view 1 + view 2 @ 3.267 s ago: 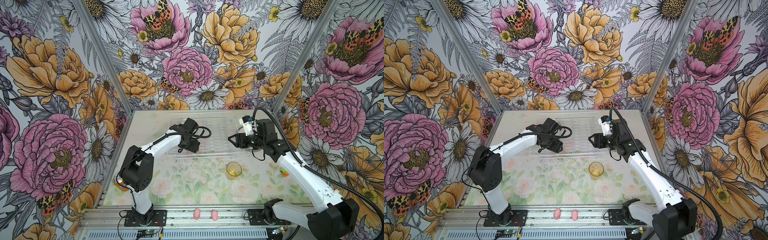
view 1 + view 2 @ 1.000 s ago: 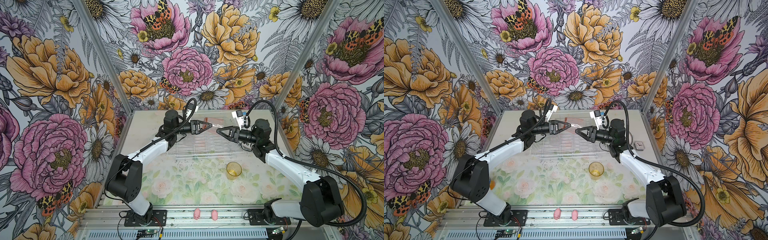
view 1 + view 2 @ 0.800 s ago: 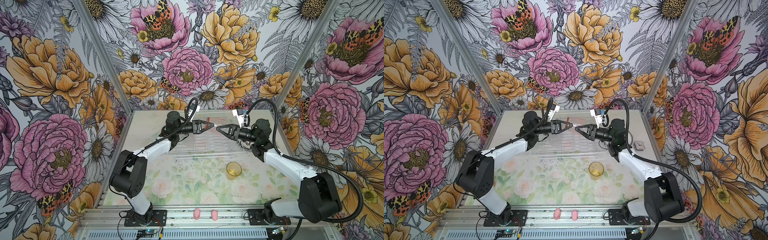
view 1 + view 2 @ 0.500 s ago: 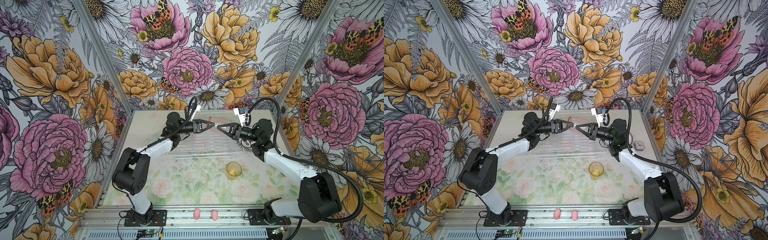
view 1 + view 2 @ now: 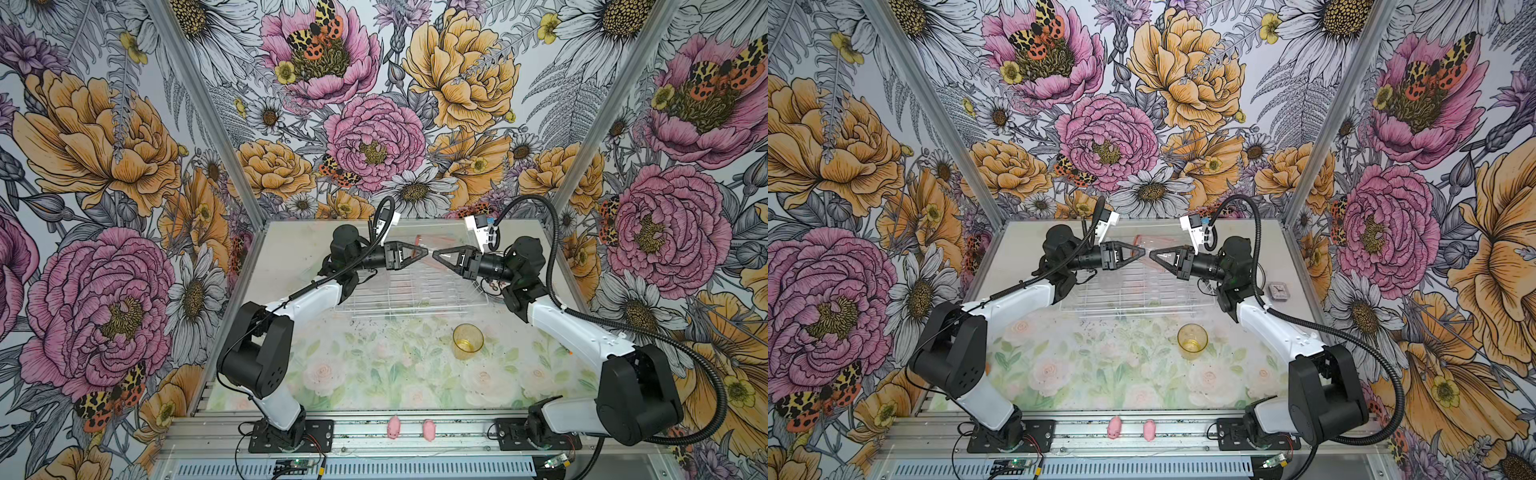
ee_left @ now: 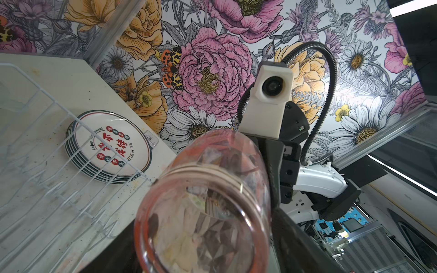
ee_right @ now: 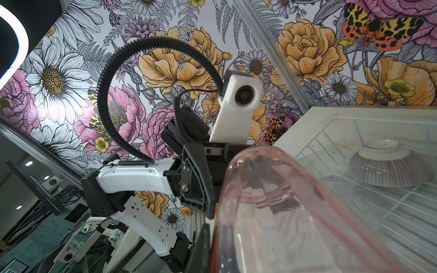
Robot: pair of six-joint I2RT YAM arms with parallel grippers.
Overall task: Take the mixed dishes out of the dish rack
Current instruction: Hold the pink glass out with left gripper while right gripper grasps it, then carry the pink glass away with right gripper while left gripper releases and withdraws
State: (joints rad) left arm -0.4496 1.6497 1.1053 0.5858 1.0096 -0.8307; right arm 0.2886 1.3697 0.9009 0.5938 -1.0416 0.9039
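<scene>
Glass of the pink tumbler [image 6: 201, 212] blurs the left fingers [image 5: 1127, 246], grip unclear; right fingers [image 5: 1165, 250] clench it

My desk [image 5: 374, 374] has a floral print. The white wire dish rack [image 5: 415, 291] sits on it toward the back. An amber glass tumbler [image 5: 468, 341] stands upright just in front of the rack, and a stack of plates [image 6: 111, 146] lies flat beside it.
</scene>
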